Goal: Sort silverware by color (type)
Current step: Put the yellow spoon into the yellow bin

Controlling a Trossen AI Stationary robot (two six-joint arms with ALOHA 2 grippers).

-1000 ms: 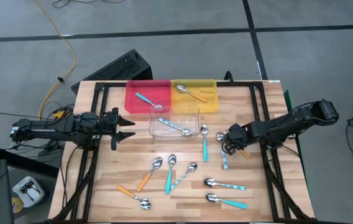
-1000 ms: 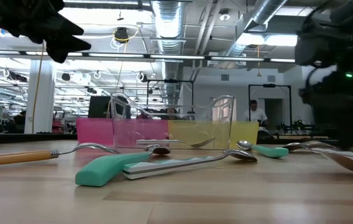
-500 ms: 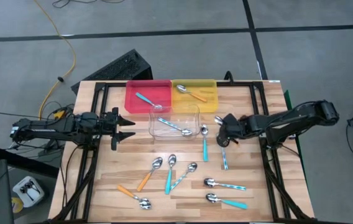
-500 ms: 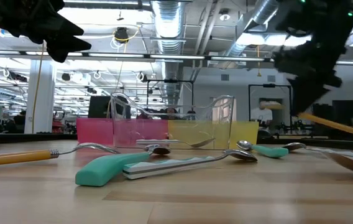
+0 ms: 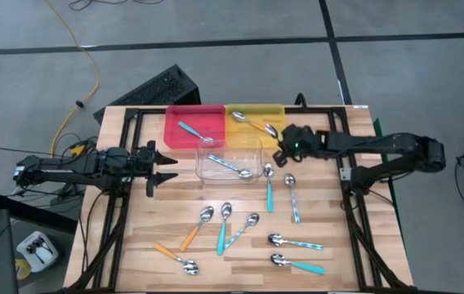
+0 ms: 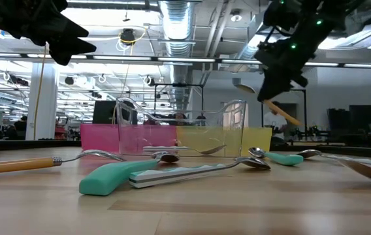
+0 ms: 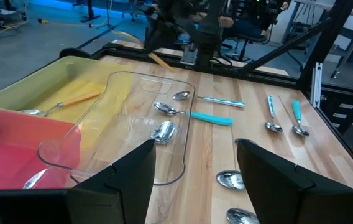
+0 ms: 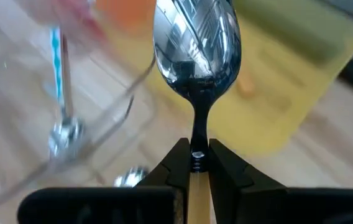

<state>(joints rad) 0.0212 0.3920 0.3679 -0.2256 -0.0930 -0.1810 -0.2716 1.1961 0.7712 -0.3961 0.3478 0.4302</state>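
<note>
Right hand (image 5: 291,143) raised above the bench (image 5: 146,212) at the near right corner of the yellow tray (image 5: 256,109), clamped on the neck of an orange-handled spoon (image 8: 195,37), bowl leading and handle trailing behind the fingers (image 8: 178,163). Probably just short of the tray's interior, though hard to fix from above. Left hand (image 5: 167,167) parked beside the clear tray (image 5: 230,143), about half open and holding nothing.

Already sorted: a teal spoon (image 5: 189,131) in the red tray (image 5: 185,114), an orange spoon (image 5: 252,123) in the yellow tray, a pale blue spoon (image 5: 230,167) in the clear tray. Eight more loose on the bench, nearest being a teal-handled one (image 5: 269,186) and a pale blue-handled one (image 5: 294,196) just in front of the clear tray.

Handling, as judged: light, rigid pieces; polished metal bowl likely slippery, so best taken at the neck or the plastic handle. Lying flat on wood, thin handles calling for a low, square approach.

Clearance: the clear tray's tall walls stand just beside the yellow tray and near the carried spoon, so better to release from above the rim than to sweep sideways. Open bench along the right edge. Middle cluster of spoons close-set, some nearly touching, leaving little room between neighbours.
</note>
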